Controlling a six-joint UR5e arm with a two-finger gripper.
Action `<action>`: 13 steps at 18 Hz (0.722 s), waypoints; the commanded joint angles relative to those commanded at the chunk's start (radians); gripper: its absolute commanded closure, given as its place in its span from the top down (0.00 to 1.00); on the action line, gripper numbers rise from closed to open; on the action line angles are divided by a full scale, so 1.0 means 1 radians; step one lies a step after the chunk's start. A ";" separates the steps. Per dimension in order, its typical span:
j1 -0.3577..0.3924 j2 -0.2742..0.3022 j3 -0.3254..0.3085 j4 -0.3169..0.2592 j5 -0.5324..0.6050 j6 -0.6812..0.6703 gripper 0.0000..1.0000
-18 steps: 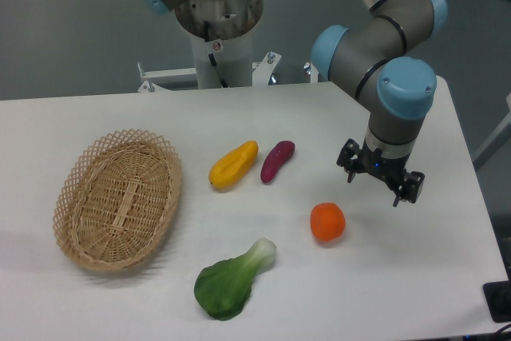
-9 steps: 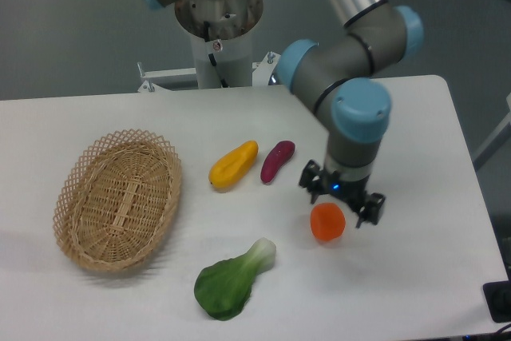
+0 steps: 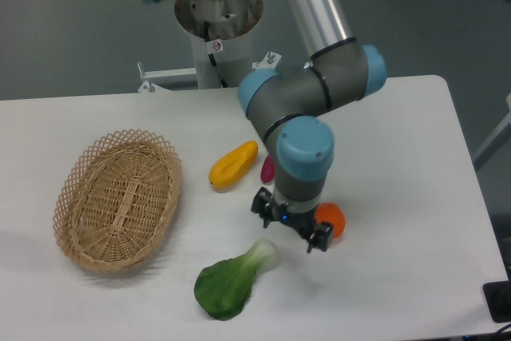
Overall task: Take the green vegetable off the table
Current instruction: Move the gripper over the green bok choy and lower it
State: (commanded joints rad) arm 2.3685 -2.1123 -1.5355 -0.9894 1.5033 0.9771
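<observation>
The green vegetable [image 3: 230,279] lies on the white table [image 3: 415,277] near the front edge, its dark leaf end toward the lower left and its pale stem toward the upper right. My gripper [image 3: 291,228] hangs open just above and to the right of the stem tip, with nothing between its fingers. The arm's wrist covers part of the items behind it.
A woven basket [image 3: 117,198] sits at the left. A yellow fruit [image 3: 232,165] lies mid-table, with a purple vegetable [image 3: 266,168] mostly hidden behind the arm. An orange round fruit [image 3: 333,219] peeks out right of the gripper.
The arm has swung left and forward across the table, carrying the open gripper from the right side past the orange fruit to just beside the green vegetable's stem.
</observation>
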 joint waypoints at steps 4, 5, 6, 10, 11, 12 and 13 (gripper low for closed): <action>-0.025 -0.021 -0.014 0.003 0.005 0.000 1.00; -0.034 -0.028 -0.014 0.005 0.005 0.000 1.00; -0.037 -0.038 -0.012 0.006 0.006 -0.002 1.00; -0.049 -0.063 -0.012 0.057 0.011 0.002 1.00; -0.049 -0.071 -0.014 0.075 0.012 0.000 1.00; -0.051 -0.074 -0.018 0.084 0.014 0.002 1.00; -0.052 -0.075 -0.018 0.087 0.014 0.000 1.00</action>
State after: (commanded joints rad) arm 2.3163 -2.1874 -1.5539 -0.9020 1.5171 0.9772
